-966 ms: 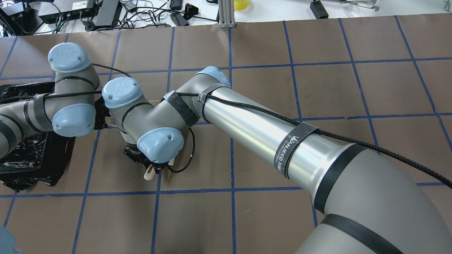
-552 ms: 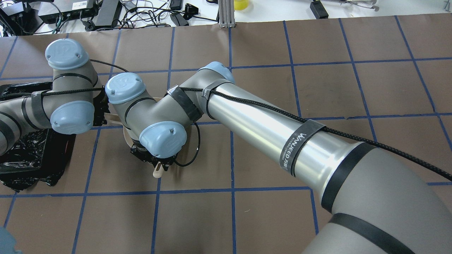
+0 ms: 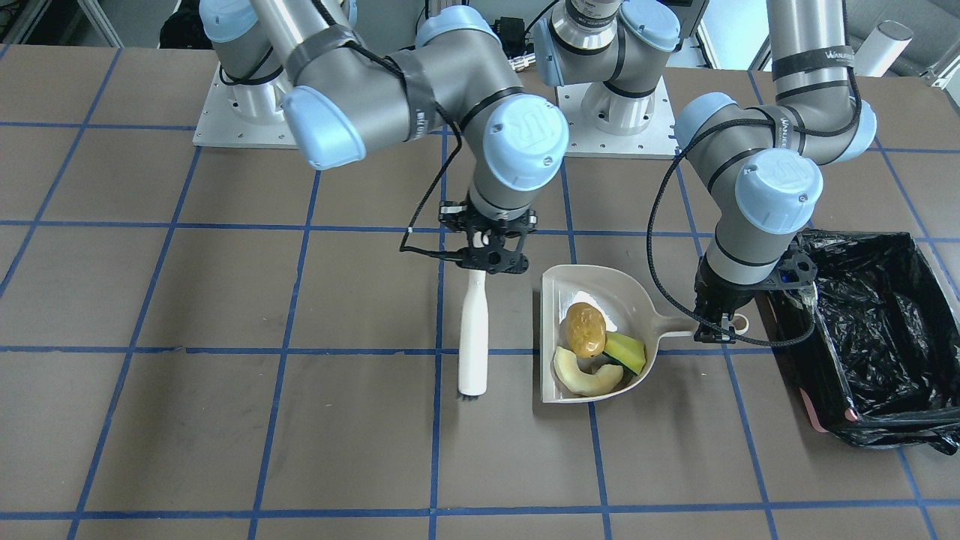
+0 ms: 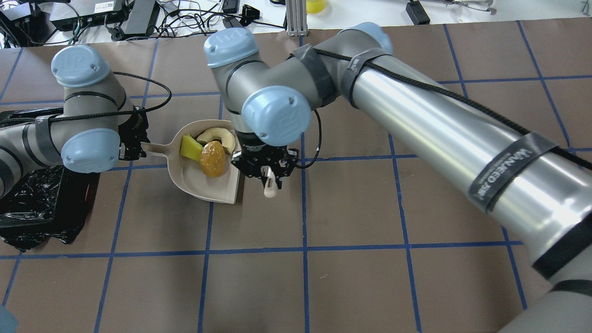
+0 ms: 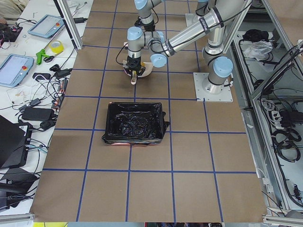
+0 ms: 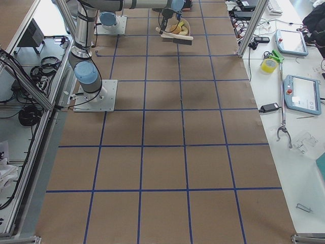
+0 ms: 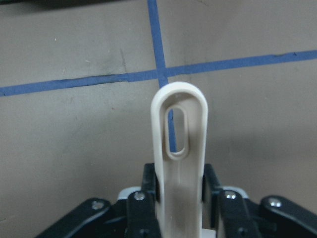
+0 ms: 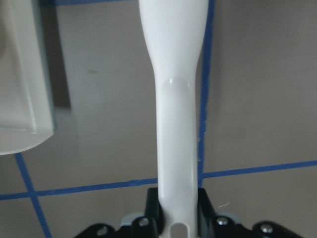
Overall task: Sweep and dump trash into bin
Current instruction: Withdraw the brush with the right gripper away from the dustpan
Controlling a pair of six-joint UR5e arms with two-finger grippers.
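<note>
The beige dustpan (image 3: 577, 289) holds all the trash: a golden-brown potato-shaped lump (image 3: 586, 328), a pale cream slice (image 3: 585, 379) and a yellow-green sponge piece (image 3: 626, 352). My left gripper (image 3: 718, 324) is shut on the dustpan's handle (image 7: 179, 148), next to the black-lined bin (image 3: 862, 330). My right gripper (image 3: 491, 251) is shut on a white brush (image 3: 474, 322), which points down at the table beside the pan's open edge. In the overhead view the pan (image 4: 194, 178) sits between the left gripper (image 4: 134, 148) and the right gripper (image 4: 268, 173).
The bin (image 4: 27, 203) stands at the table's left end, its pink rim (image 3: 825, 420) showing at a corner. The table is brown paper with a blue tape grid (image 3: 300, 350). Cables and boxes (image 4: 115, 18) lie beyond the far edge.
My right arm has swung up and to the right with the brush, uncovering the dustpan and the trash in it. The left arm has hardly moved.
</note>
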